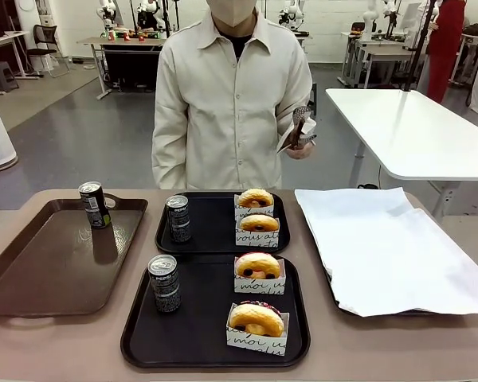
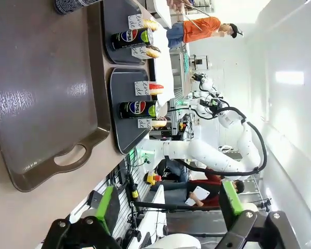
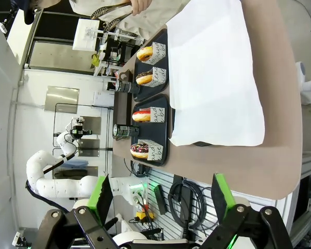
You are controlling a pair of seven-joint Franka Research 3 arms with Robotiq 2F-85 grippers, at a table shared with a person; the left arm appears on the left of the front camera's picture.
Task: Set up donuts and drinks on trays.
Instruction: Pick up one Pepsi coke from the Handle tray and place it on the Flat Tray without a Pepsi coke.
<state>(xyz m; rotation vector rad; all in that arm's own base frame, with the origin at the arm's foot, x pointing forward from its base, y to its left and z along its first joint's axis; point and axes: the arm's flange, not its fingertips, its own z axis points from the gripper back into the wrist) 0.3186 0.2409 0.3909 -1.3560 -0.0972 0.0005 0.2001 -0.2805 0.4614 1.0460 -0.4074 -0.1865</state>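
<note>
Tongs (image 1: 300,126) in the person's hand (image 1: 296,148) are seen from the front. Each black tray (image 1: 211,239) (image 1: 199,338) is loaded with two boxed donuts (image 1: 256,199) (image 1: 257,318) and one can (image 1: 178,218) (image 1: 165,283); a third can (image 1: 94,204) stands on the brown tray (image 1: 40,263). "Pepsi" is read on a can (image 2: 137,109) from the left wrist. The left gripper (image 2: 166,207) and right gripper (image 3: 160,194) are spread wide, empty

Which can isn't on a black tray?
The can at the far corner of the big brown tray. The other two cans each stand on a black tray with donuts.
</note>
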